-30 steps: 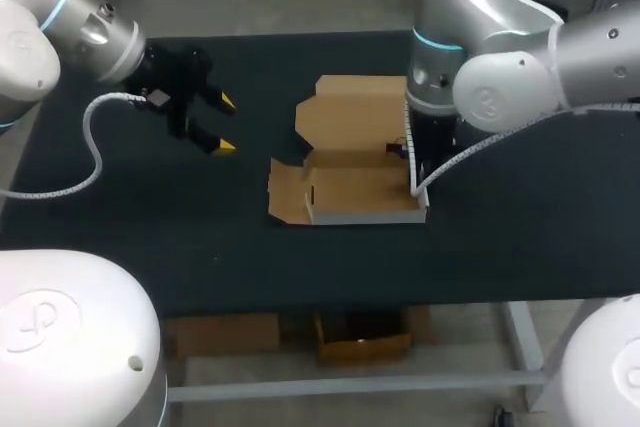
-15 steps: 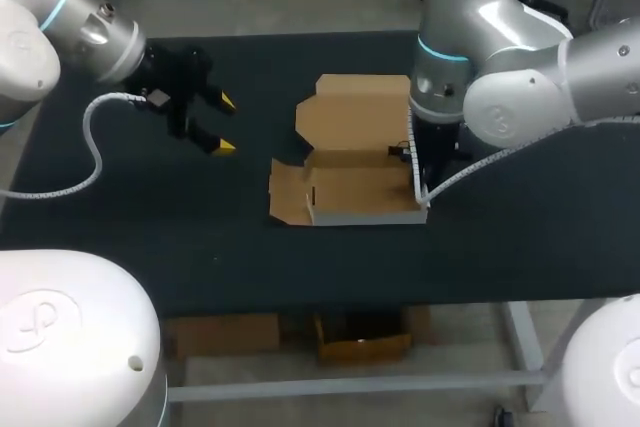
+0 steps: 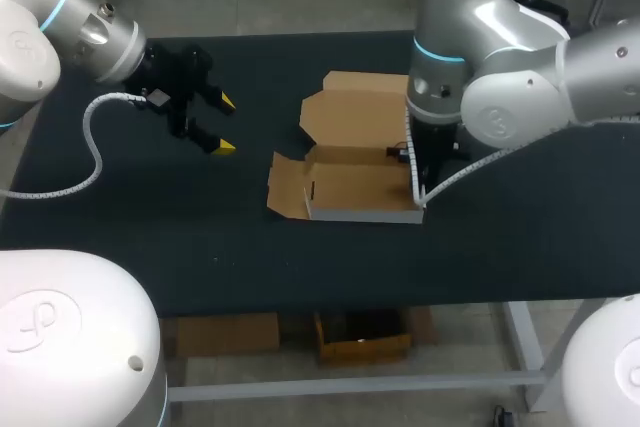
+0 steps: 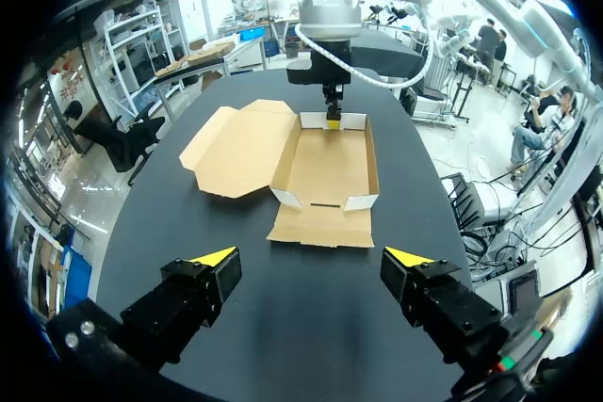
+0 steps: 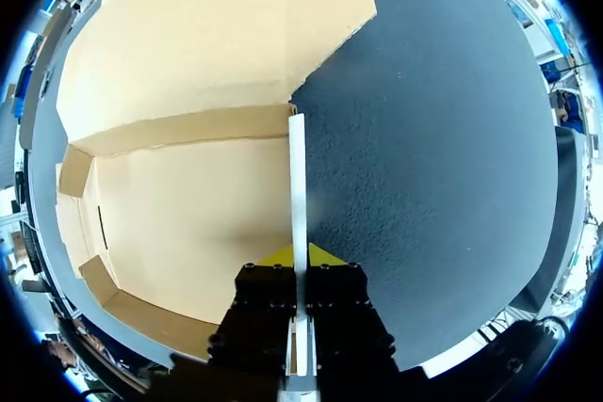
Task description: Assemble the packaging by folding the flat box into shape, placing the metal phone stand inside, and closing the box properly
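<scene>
Head view had the cardboard box (image 3: 362,187) sitting a bit toward 3 o'clock of the table's middle, folded up into a shallow open tray. Its big lid panel (image 3: 352,115) was laid back flat at the tray's 12 o'clock side. The small end flap (image 3: 286,189) was splayed flat on the mat at the 9 o'clock end. The 6 o'clock wall stood up with a pale edge, running roughly parallel to the table's near edge, with a wide band of black tabletop (image 3: 330,257) between the two.

The right arm came in from 3 o'clock, and in the head view it hid its own gripper over the tray's 3 o'clock end. The right wrist view settled it: the right gripper (image 5: 299,256) was pinched together on the thin white end wall of the box, one yellow tip on the inside face and one on the outside. Bare mat ran off on the outer side of that wall.

The left gripper (image 3: 226,124) hung off at about 10 o'clock from the box, well apart from it. Its fingers were spread wide with nothing between them. From its wrist view the whole box sat straight ahead, with dark mat between the tips and the end flap.
</scene>
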